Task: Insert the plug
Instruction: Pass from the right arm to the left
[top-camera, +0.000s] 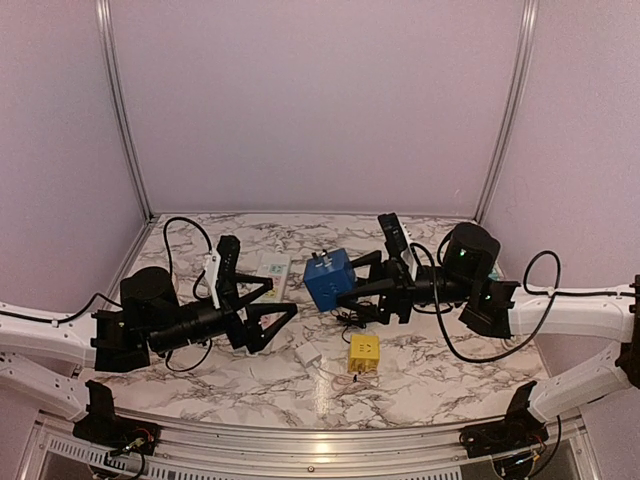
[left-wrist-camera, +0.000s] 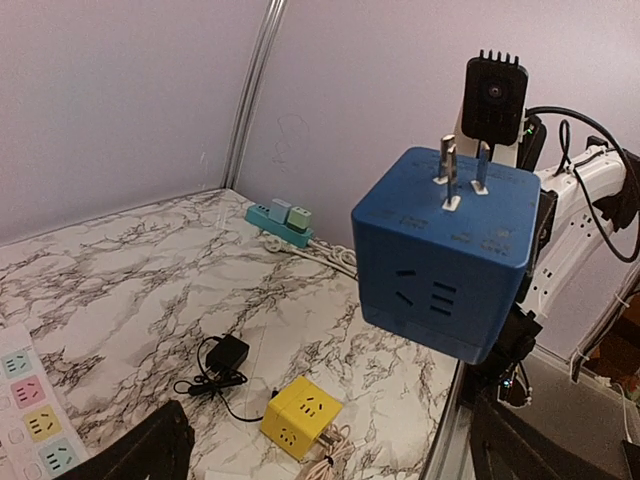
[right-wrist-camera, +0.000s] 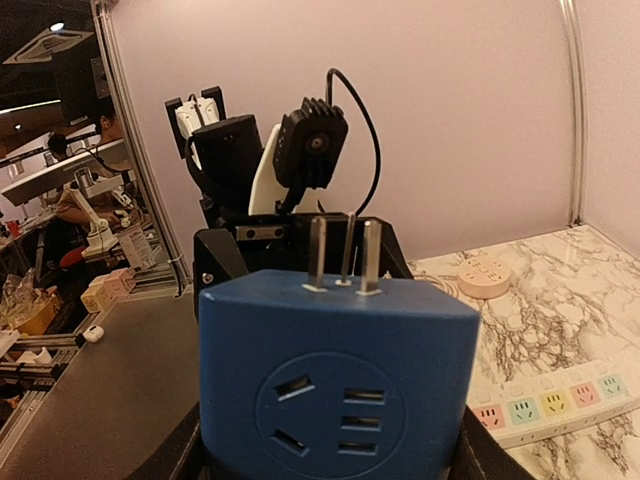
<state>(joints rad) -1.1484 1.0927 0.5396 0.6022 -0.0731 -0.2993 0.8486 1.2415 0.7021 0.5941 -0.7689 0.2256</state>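
Observation:
The plug is a blue cube adapter (top-camera: 328, 280) with three metal prongs pointing up (right-wrist-camera: 345, 250) and socket holes on its sides. My right gripper (top-camera: 352, 283) is shut on it, one dark finger (right-wrist-camera: 488, 452) on each side, holding it above the table. In the left wrist view the blue cube (left-wrist-camera: 445, 255) hangs in the air at the right. My left gripper (top-camera: 281, 300) stands open and holds nothing, just left of the cube and facing it. Only its dark fingertips (left-wrist-camera: 150, 450) show, at the bottom of its own view.
A white power strip with coloured sockets (top-camera: 275, 273) lies behind the left gripper. A yellow cube adapter (top-camera: 364, 352), a white charger (top-camera: 308, 354) and a black adapter with cord (left-wrist-camera: 228, 355) lie in front. A teal strip (left-wrist-camera: 283, 222) and a round pink socket (right-wrist-camera: 485, 272) sit by the walls.

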